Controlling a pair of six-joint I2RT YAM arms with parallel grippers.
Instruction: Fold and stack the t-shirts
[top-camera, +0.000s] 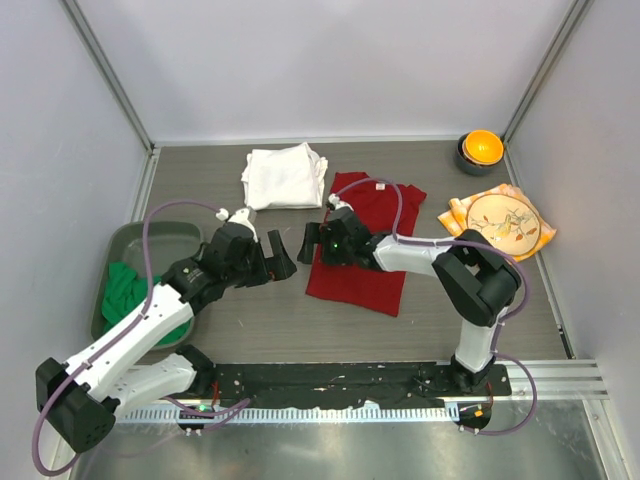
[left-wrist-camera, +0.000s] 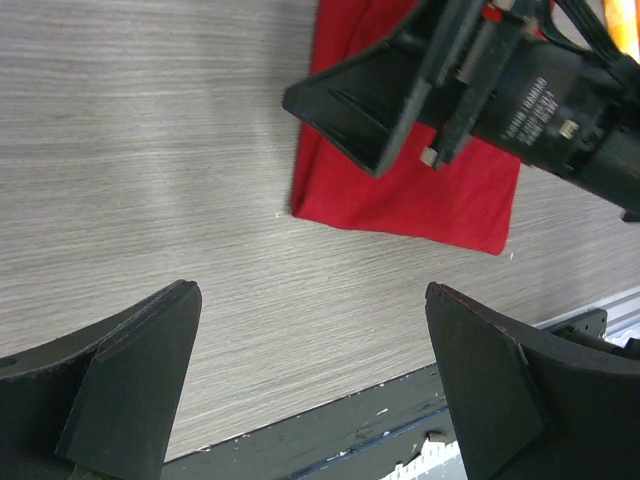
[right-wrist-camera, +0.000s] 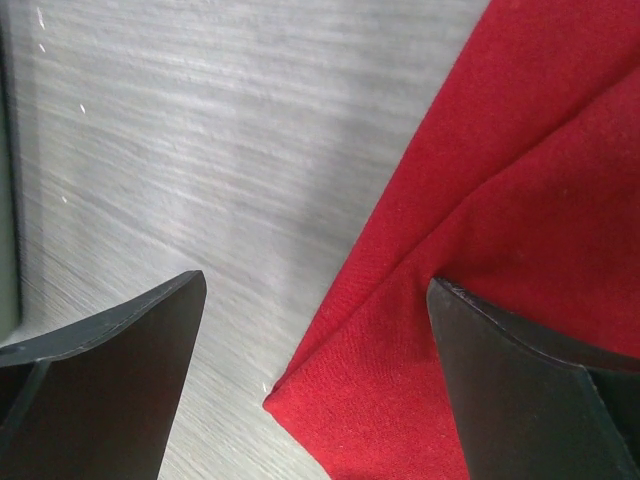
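While both of my tools hang released with nothing in their jaws, the red t-shirt (top-camera: 355, 280) lies flat in the middle of the desk (top-camera: 250, 320), narrowed into a long strip with its collar at the far end. My right tool (top-camera: 312, 245) hovers over the shirt's left edge, where my wrist view shows one red layer lying over another at a corner. My left tool (top-camera: 275, 255) hangs just beside it over bare desk, and the two face each other, apart. The white t-shirt (top-camera: 285, 175) sits folded at the far side of the desk. The green t-shirt (top-camera: 125, 285) lies bunched in a tray (top-camera: 150, 240) on my left. An orange patterned cloth (top-camera: 500, 220) lies far right, near a bowl (top-camera: 480, 150).
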